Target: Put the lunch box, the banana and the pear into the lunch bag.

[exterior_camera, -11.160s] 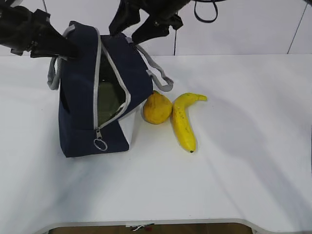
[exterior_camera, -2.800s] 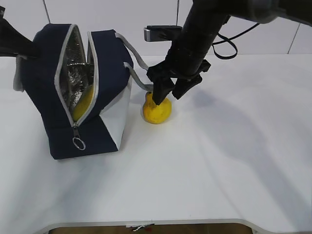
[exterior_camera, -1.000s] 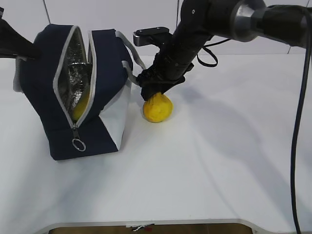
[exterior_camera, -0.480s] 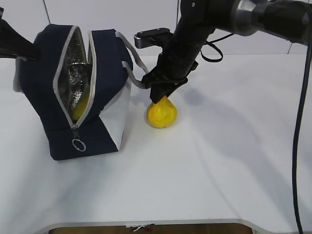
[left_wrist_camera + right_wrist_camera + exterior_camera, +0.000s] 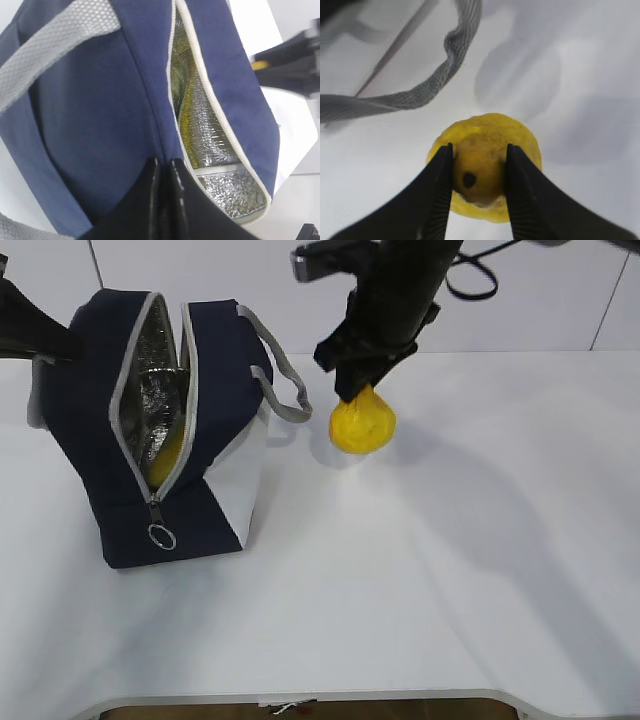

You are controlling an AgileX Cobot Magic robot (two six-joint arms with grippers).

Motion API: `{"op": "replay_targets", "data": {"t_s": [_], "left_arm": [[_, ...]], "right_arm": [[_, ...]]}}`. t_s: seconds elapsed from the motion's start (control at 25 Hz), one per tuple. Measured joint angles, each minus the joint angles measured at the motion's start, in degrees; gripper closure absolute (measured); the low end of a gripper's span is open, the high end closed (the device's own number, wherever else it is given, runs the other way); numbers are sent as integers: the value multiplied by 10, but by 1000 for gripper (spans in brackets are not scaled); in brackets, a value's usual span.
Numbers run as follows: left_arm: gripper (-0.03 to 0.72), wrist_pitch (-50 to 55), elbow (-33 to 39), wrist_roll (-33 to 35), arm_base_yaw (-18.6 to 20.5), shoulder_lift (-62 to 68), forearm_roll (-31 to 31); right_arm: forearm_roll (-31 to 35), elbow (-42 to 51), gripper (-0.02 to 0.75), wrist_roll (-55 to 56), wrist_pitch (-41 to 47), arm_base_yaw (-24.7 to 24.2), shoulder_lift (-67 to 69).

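right gripper (image 5: 479, 172) jaws clamped on pear (image 5: 363, 423) neck only, pear hanging above table (image 5: 480, 540), 3 o'clock of lunch bag (image 5: 160, 430). thin hold, could slip or swing. left gripper (image 5: 164, 167) jaws pinching bag edge; slot narrow, pear might snag zipper.

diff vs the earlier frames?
The right gripper closed on the pear by its neck and lifted it up and rightward off the table. The banana went into the lunch bag. The left gripper keeps holding the bag open.
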Motion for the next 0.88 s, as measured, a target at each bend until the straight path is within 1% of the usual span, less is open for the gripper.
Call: {"op": "replay_targets", "data": {"t_s": [0.12,0.2,0.32,0.4,0.56,0.68,0.88], "left_arm": [[687,0,0,0,0,0,-2],[687,0,0,0,0,0,-5],[687,0,0,0,0,0,-24],[687,6,0,0,0,0,-46],[687,17,0,0,0,0,-97],[687,17,0,-1,-1,0,-107],[687,17,0,-1,-1,0,-109]], "right_arm": [[1,-1,468,5,2,0,-52],[23,-1,468,5,6,0,-82],[101,-15,468,5,-13,0,-100],[175,-19,468,-5,-37,0,-96],[297,-19,468,-48,-76,0,-67],[350,-19,468,-67,-90,0,-39],[377,-19,459,-74,-117,0,3]]}}
